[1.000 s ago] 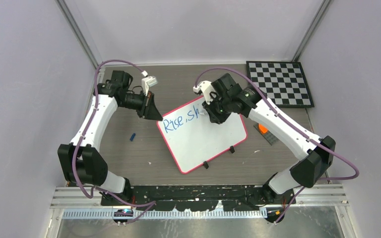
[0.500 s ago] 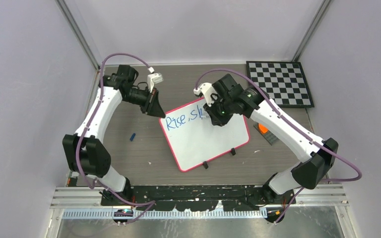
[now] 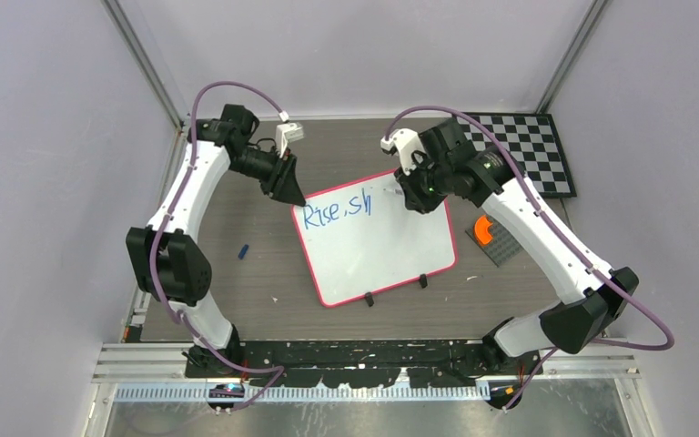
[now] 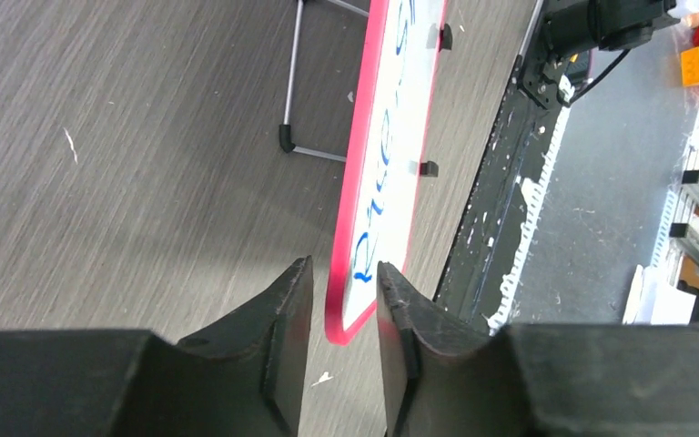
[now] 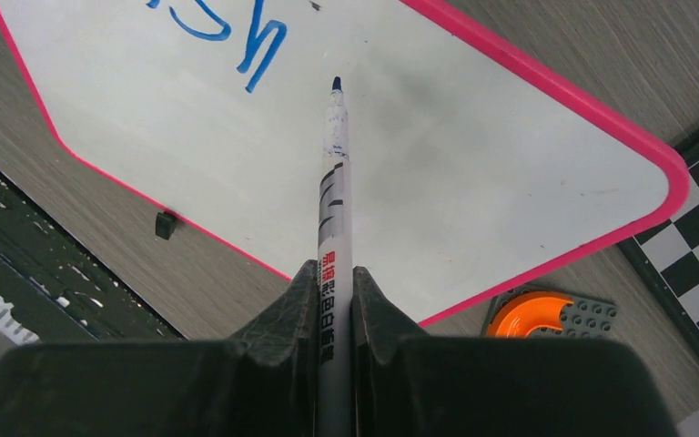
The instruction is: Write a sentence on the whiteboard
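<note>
The whiteboard point(image 3: 373, 259) lies mid-table, red-rimmed, with two black clips on its near edge. The sentence point(image 3: 337, 211) reads "Rise, sh" in blue along the top. My left gripper point(image 3: 297, 198) is at the board's far-left corner. In the left wrist view the gripper point(image 4: 345, 264) has that corner of the whiteboard point(image 4: 391, 182) in the narrow gap between its fingers. My right gripper point(image 3: 416, 198) is over the board's far-right part. In the right wrist view the gripper point(image 5: 334, 269) is shut on a white marker point(image 5: 334, 182). The marker's blue tip points at bare whiteboard point(image 5: 473, 155) right of the "sh" point(image 5: 237, 36). Whether the tip touches the board is unclear.
A checkerboard point(image 3: 528, 150) lies at the back right. An orange piece on a grey studded plate point(image 3: 484, 229) sits just right of the board. A small blue cap point(image 3: 244, 250) lies left of it. A wire stand point(image 4: 289, 137) shows by the board's edge.
The whiteboard has turned and shifted up and right with my left gripper at its corner. My right gripper has moved right, off the writing, fully uncovering "sh".
</note>
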`<state>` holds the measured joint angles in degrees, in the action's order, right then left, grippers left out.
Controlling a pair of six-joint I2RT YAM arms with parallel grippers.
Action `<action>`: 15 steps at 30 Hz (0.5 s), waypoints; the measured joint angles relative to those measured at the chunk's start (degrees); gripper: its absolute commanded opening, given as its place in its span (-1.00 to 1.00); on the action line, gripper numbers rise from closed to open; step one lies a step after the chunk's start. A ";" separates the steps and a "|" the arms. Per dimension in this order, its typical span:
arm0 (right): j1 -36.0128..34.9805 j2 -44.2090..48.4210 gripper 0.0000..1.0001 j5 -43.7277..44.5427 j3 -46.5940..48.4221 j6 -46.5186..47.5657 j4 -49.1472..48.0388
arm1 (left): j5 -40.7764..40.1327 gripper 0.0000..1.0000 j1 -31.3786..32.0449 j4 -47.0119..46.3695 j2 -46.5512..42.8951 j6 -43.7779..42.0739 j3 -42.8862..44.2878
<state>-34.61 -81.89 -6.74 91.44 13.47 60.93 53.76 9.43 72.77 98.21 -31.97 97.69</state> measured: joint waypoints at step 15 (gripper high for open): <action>0.57 0.00 -0.99 -4.13 -0.26 0.11 -0.04 | 1.68 -0.78 2.64 -8.35 -5.55 8.66 -8.02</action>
<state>-34.04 -81.89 -10.87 91.18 13.58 60.88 55.44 12.08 64.42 92.66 -23.31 89.67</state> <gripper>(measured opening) 0.180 0.232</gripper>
